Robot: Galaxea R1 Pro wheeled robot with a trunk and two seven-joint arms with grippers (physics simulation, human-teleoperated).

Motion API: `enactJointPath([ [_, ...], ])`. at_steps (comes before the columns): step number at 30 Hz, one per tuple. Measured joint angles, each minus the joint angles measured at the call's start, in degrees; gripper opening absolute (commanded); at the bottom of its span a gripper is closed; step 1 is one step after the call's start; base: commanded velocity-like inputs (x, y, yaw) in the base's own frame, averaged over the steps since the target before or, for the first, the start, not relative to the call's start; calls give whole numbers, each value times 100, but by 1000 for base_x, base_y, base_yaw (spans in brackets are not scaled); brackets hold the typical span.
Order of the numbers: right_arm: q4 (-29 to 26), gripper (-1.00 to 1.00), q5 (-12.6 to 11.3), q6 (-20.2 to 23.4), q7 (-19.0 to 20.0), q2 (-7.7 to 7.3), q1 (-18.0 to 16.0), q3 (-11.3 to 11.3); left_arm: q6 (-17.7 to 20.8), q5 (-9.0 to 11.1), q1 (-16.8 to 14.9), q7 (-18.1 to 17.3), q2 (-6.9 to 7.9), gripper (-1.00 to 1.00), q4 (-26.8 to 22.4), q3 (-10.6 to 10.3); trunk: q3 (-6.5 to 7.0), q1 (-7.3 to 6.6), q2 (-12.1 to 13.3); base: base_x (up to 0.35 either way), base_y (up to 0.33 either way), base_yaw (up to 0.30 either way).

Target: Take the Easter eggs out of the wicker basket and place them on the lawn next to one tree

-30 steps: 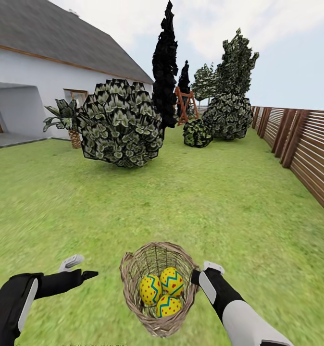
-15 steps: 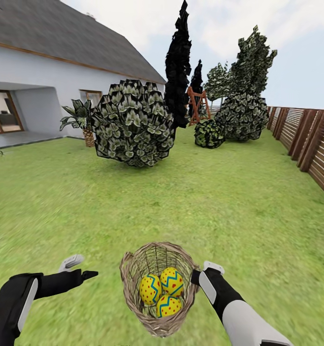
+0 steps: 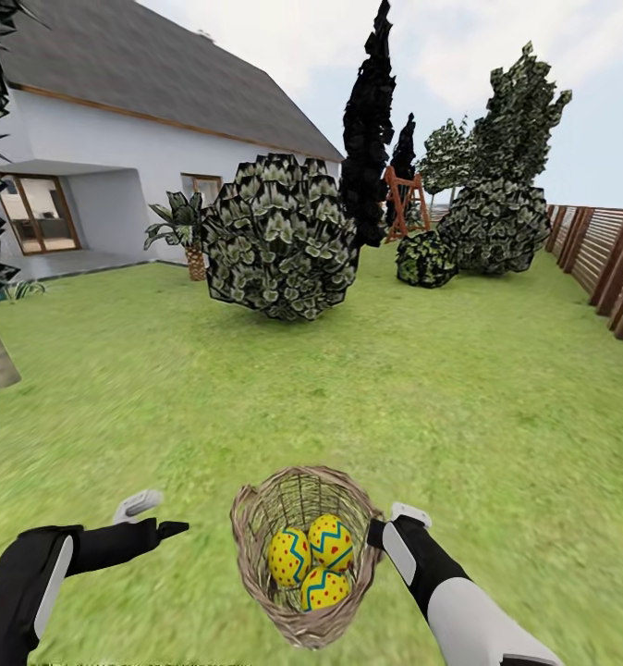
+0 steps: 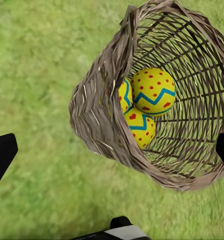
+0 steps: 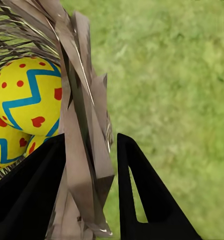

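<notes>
Bright, even daylight without cast shadows; lawn [image 3: 395, 388] texture smeared and soft (worst close up), edges stretched.

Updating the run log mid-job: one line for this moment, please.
phase: carrying | right end effector: shut on basket rim | left end effector: open, free | eggs: three in basket | lawn ahead

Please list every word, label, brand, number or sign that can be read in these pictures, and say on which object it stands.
None: no readable text shows.
The Easter eggs in the wicker basket carry only red dots, red hearts and blue-green zigzag bands, no letters.
The house and fence bear no signs or numbers.
</notes>
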Motion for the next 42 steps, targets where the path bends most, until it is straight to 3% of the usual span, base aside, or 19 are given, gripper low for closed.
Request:
enactJointPath([
  [22, -1, -100, 13, 2, 2, -1, 3, 2, 4, -2, -1, 2, -1, 100, 0, -3, 0, -2, 0, 234, 131, 67],
  [42, -3, -100, 5, -3, 1, 0, 1, 5, 3, 0, 0, 1, 0, 100, 0, 0, 0, 0, -1, 96, 12, 211],
])
